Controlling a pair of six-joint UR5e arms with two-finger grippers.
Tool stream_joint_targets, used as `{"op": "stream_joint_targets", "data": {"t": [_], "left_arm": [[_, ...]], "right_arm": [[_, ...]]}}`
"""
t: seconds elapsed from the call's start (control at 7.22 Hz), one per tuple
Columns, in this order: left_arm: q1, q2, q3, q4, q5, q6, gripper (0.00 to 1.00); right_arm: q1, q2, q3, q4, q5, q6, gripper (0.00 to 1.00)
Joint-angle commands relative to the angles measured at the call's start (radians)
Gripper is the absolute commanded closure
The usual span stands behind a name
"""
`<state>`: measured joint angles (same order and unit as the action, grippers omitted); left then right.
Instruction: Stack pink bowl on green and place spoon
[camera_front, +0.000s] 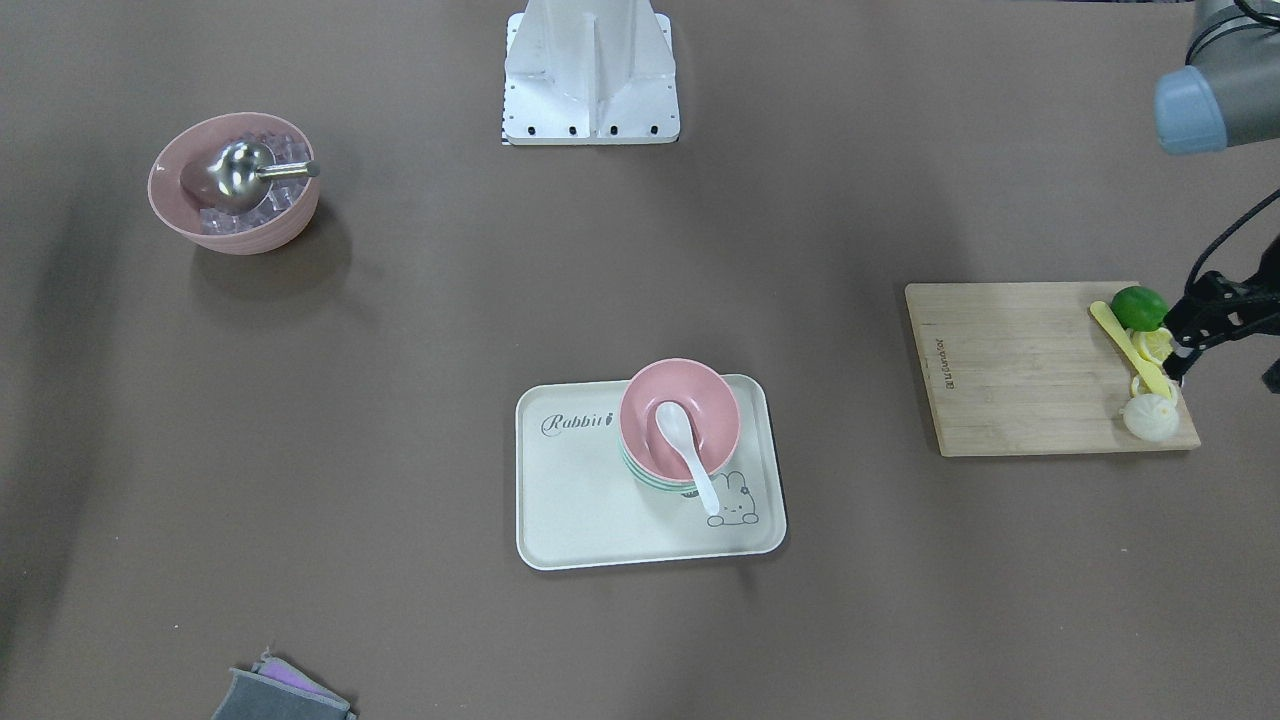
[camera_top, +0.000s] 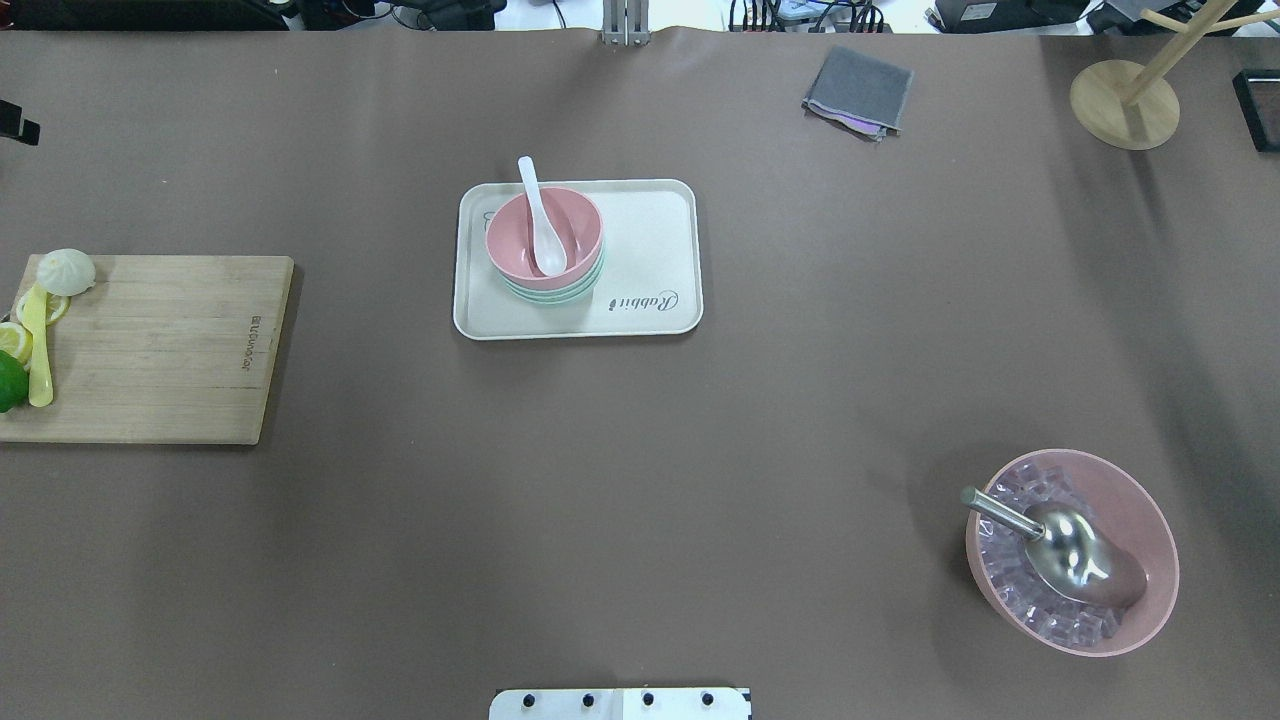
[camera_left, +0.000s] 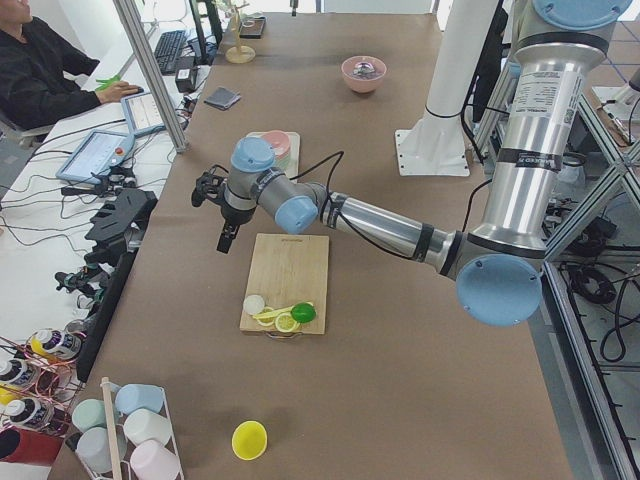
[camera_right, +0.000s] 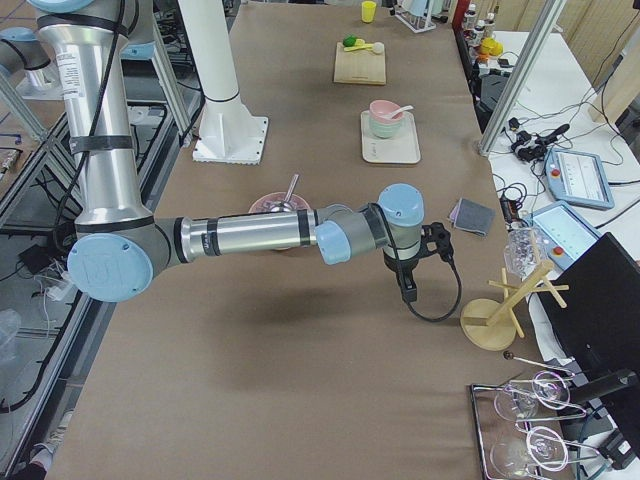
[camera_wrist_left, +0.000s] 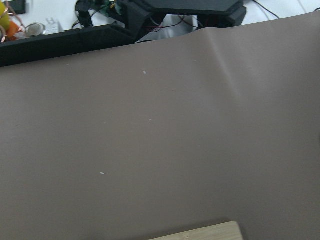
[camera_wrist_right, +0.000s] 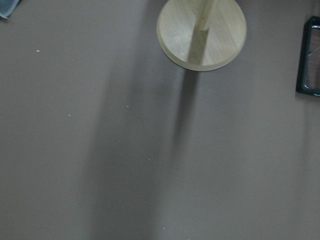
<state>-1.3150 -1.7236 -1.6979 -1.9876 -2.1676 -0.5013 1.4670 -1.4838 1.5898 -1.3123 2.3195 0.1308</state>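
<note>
A pink bowl (camera_front: 700, 400) sits nested on a green bowl (camera_front: 650, 482) on the left part of a cream tray (camera_front: 580, 500) at mid-table. A white spoon (camera_front: 685, 445) lies in the pink bowl, its handle over the rim. The stack also shows in the overhead view as the pink bowl (camera_top: 575, 225), green bowl (camera_top: 560, 295), spoon (camera_top: 540, 225) and tray (camera_top: 650, 250). My left gripper (camera_front: 1180, 368) hovers at the cutting board's outer end, far from the tray; it is open. My right gripper (camera_right: 407, 290) hangs above bare table near the wooden stand; it is open.
A wooden cutting board (camera_top: 160, 350) holds a lime, lemon slices, a yellow spoon and a white bun at its outer end. A second pink bowl (camera_top: 1070, 550) holds ice cubes and a metal scoop. A grey cloth (camera_top: 858, 90) and a wooden stand (camera_top: 1125, 100) lie at the far edge.
</note>
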Motion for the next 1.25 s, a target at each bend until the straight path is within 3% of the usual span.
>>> {"op": "stream_joint_targets", "data": {"t": [0.0, 0.28, 0.42, 0.55, 0.69, 0.83, 1.11], "left_arm": [[-0.058, 0.065, 0.014, 0.018, -0.005, 0.003, 0.02], [-0.134, 0.110, 0.029, 0.086, -0.046, 0.129, 0.02], [-0.200, 0.108, 0.064, 0.199, -0.064, 0.303, 0.02], [-0.242, 0.114, 0.108, 0.234, -0.070, 0.393, 0.02], [-0.275, 0.134, 0.142, 0.233, -0.131, 0.397, 0.02], [-0.279, 0.145, 0.141, 0.228, -0.203, 0.391, 0.02], [-0.277, 0.138, 0.152, 0.234, -0.201, 0.386, 0.02]], "right_arm": [[0.048, -0.021, -0.049, -0.008, -0.009, -0.005, 0.00], [0.088, -0.024, -0.039, -0.066, 0.017, 0.004, 0.00], [0.093, -0.033, 0.011, -0.135, 0.032, 0.004, 0.00], [0.093, -0.052, 0.072, -0.212, 0.038, 0.004, 0.00], [0.093, -0.072, 0.151, -0.305, 0.061, 0.004, 0.00], [0.092, -0.107, 0.182, -0.320, 0.069, -0.008, 0.00], [0.092, -0.116, 0.164, -0.320, 0.066, -0.008, 0.00]]}}
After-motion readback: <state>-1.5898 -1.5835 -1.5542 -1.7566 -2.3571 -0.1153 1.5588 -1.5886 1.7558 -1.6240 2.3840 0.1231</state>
